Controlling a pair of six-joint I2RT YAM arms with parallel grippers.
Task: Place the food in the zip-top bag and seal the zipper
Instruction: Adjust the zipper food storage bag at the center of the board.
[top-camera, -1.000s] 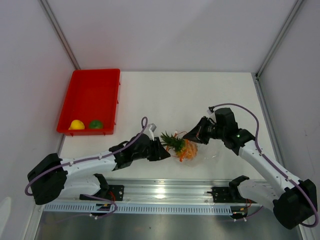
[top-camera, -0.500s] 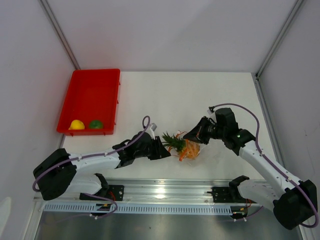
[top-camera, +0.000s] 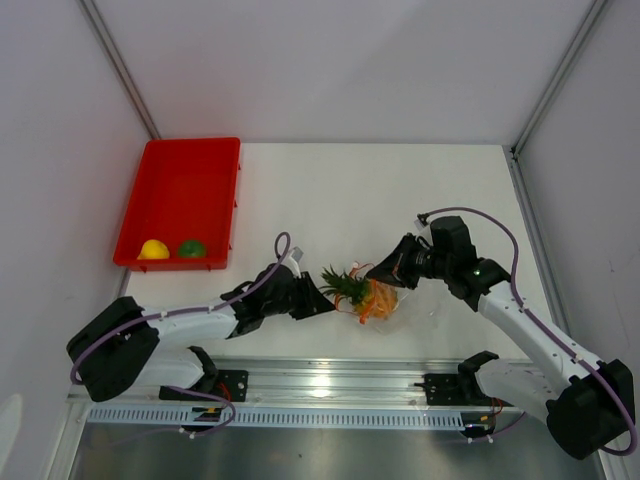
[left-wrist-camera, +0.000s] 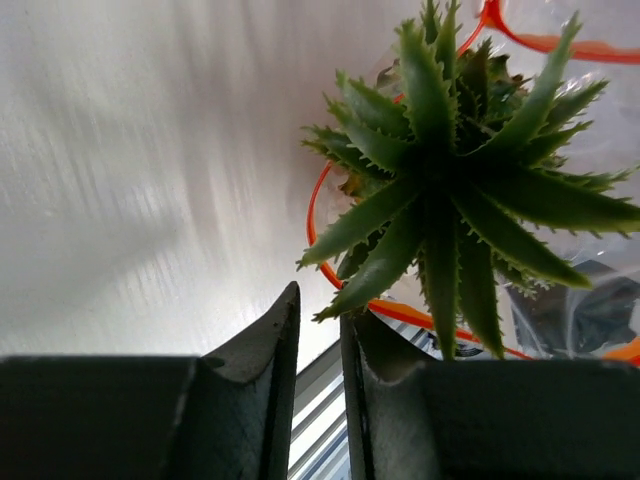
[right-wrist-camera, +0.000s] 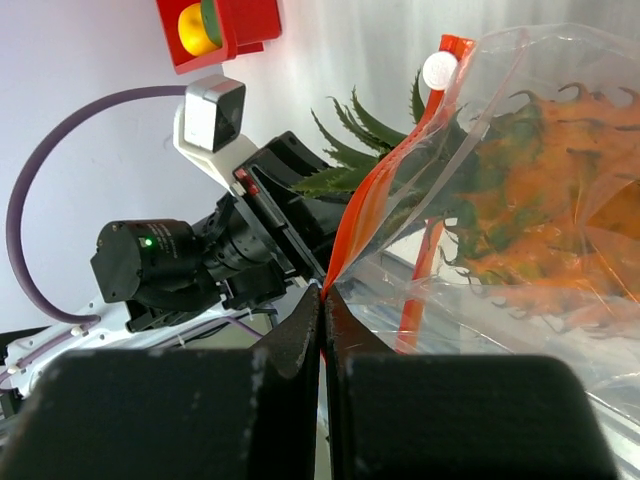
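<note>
We judge the step in hand to be seating the first fruit in the zip-top bag (top-camera: 402, 306), which lies near the table's (top-camera: 420, 190) six o'clock edge in the overhead view. The pineapple (top-camera: 372, 298) has its orange body inside the clear plastic, but its green crown (left-wrist-camera: 450, 190) pokes out through the mouth toward nine o'clock, with the red zipper (right-wrist-camera: 372, 200) looped around the leaf bases. The right gripper (top-camera: 382, 270), at about one o'clock of the fruit, is clamped flat on that strip and lifts one lip of the mouth. The left gripper (left-wrist-camera: 318, 312), at nine o'clock of the crown, has its jaws narrow with only a slit between them and nothing in it. To do this well, we would use those nearly closed fingers as one blunt tip and press on the heart of the crown, not on the springy outer leaves, pushing straight toward three o'clock along the fruit's axis so that it slides deeper rather than rolling aside. The right pinch should not slacken, since the crinkly film is likely to fold and the mouth to collapse. The leaves must sit clear of the strip, or the seal will probably fail. The yellow fruit (top-camera: 153, 249) and green fruit (top-camera: 191, 248) lie at the six o'clock end of the red tray (top-camera: 185, 180), side by side at ten o'clock, so the mouth must be wide enough for both.
</note>
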